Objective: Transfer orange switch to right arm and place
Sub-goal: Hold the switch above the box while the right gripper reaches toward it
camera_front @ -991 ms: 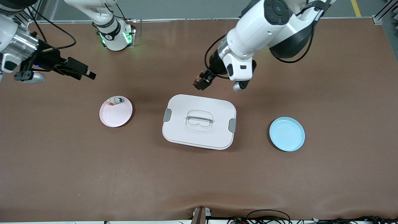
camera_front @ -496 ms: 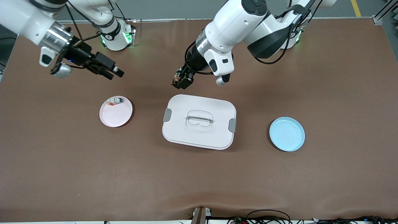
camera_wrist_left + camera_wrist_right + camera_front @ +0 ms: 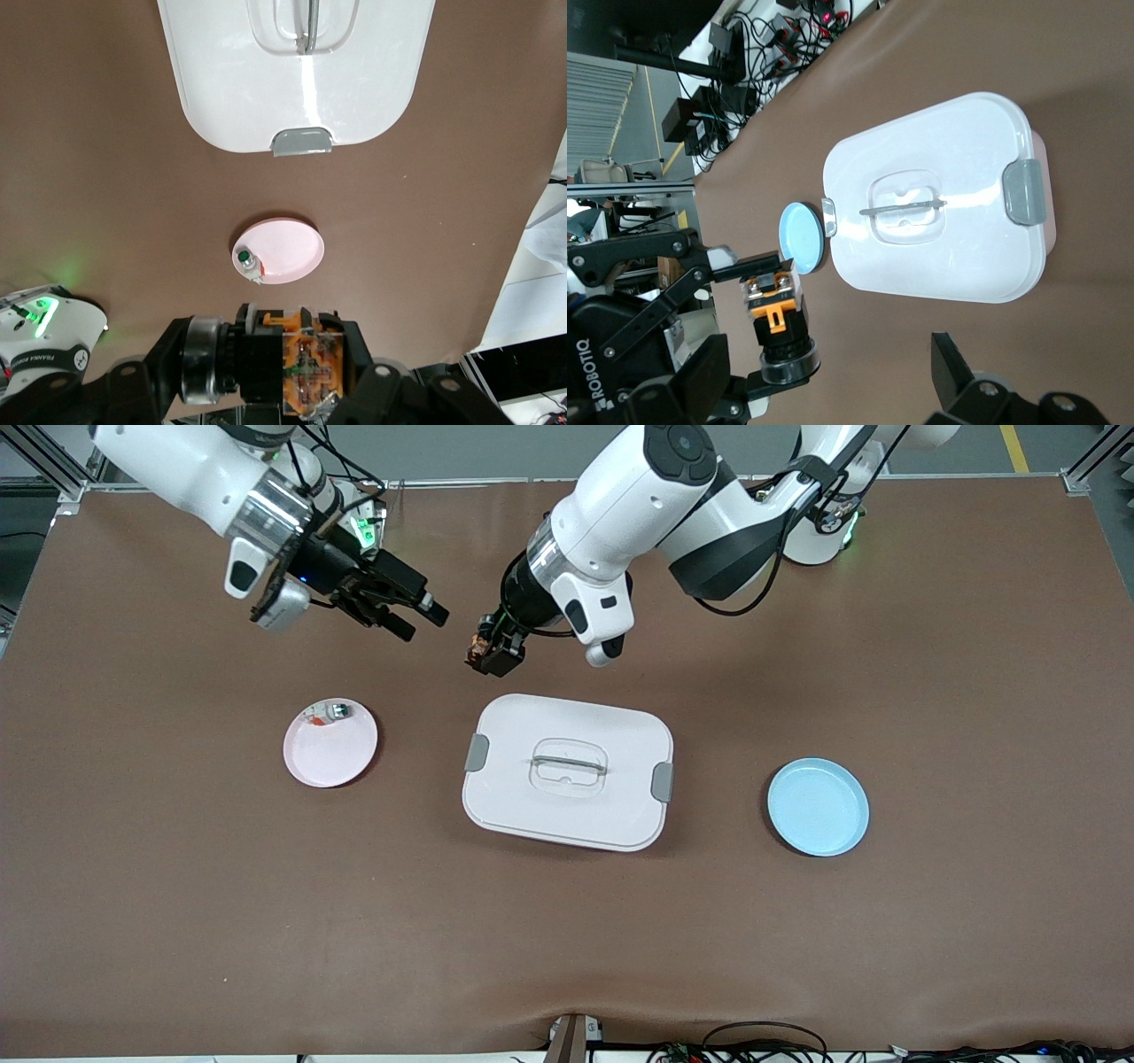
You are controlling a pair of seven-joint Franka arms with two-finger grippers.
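The orange switch [image 3: 484,646] is a small black block with an orange section, held up in the air by my left gripper [image 3: 491,657], which is shut on it. It hangs over bare table just past the white box's edge, on the robots' side. The left wrist view shows the switch [image 3: 301,361] between the left fingers. My right gripper [image 3: 420,622] is open and a short way from the switch, toward the right arm's end, not touching it. In the right wrist view the switch [image 3: 778,320] shows ahead of the wide open right gripper [image 3: 833,382].
A white lidded box [image 3: 602,815] with grey latches sits mid-table. A pink plate [image 3: 332,757] toward the right arm's end holds a small white-and-green part [image 3: 335,711]. A blue plate [image 3: 818,807] lies toward the left arm's end.
The right arm swung in from its end of the table toward the middle. The left gripper carried the switch toward the right arm's end, so the two grippers have come close.
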